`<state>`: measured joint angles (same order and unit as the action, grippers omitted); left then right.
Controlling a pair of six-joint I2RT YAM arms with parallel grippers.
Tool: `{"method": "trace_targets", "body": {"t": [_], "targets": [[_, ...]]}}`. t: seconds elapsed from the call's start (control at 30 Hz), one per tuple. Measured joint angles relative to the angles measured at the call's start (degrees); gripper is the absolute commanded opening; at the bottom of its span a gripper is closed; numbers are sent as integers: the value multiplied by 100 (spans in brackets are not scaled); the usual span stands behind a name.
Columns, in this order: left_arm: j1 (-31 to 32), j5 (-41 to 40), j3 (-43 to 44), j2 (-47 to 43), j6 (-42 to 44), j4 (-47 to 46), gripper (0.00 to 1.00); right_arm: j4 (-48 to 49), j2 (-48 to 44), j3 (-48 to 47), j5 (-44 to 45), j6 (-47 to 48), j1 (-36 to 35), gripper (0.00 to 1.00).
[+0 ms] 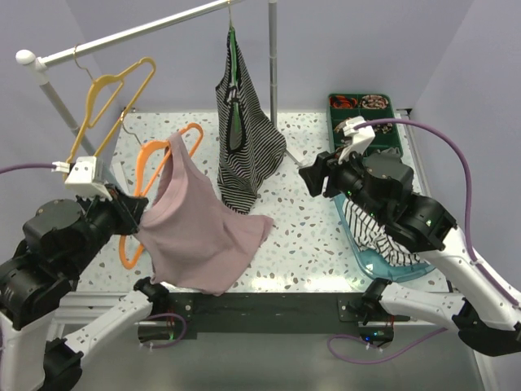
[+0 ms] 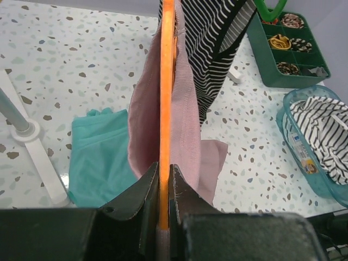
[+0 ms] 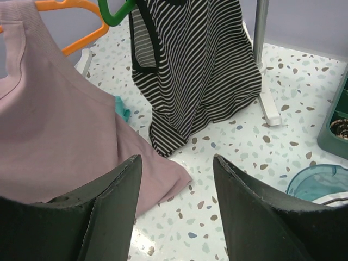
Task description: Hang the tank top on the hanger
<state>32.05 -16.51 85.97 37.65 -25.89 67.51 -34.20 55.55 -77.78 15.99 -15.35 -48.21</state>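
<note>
pale lavender walls (image 1: 366,41) close in a speckled terrazzo table (image 1: 309,244), and from above we see a rail (image 1: 122,37) carrying a yellow hanger (image 1: 114,90) and a striped top (image 1: 244,147). the left tool (image 1: 134,210) is clamped on the orange hanger (image 1: 163,159), held up off the table. the tank top (image 1: 203,236) drapes from the hanger's upper end, its hem hanging above the table. the right tool (image 1: 313,175) hovers well apart from the cloth, near a blue tub (image 1: 362,252) and a green tray (image 1: 383,96).

over to the left wrist: both fingers pinch the orange bar edge-on, pink cloth falling either side of it, and a teal cloth (image 2: 100,157) lies on the table below.

right wrist now: fingers spread wide, nothing between them. the pink top fills the left of the view, and the striped one hangs from a green hanger (image 3: 117,15) beyond.

my read is that only one shoulder looks seated, since the hanger's lower loop shows bare outside the cloth. the risk from here is that thin, soft fabric sliding off if the hanger tips. a grab by the right tool could also pull the seated strap free. the striped top hangs near enough to snag.
</note>
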Motion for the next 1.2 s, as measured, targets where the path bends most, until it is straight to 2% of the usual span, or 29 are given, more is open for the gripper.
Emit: {"method": "trace_targets", "body": {"t": [0.3,0.57,1.07,1.2], "targets": [[-2,-568,529,1091,146,-31,0,-109,-22,-225,-2,0,0,58],[0,-828,1674,1808,472,116,0,-179,-48,-291,-59,-2,0,57],[125,-730,3329,1788,946,90,0,-160,304,-372,-520,-94,0,57],[146,-745,3462,1692,1019,33,0,-138,348,-385,-568,-129,0,57]]}}
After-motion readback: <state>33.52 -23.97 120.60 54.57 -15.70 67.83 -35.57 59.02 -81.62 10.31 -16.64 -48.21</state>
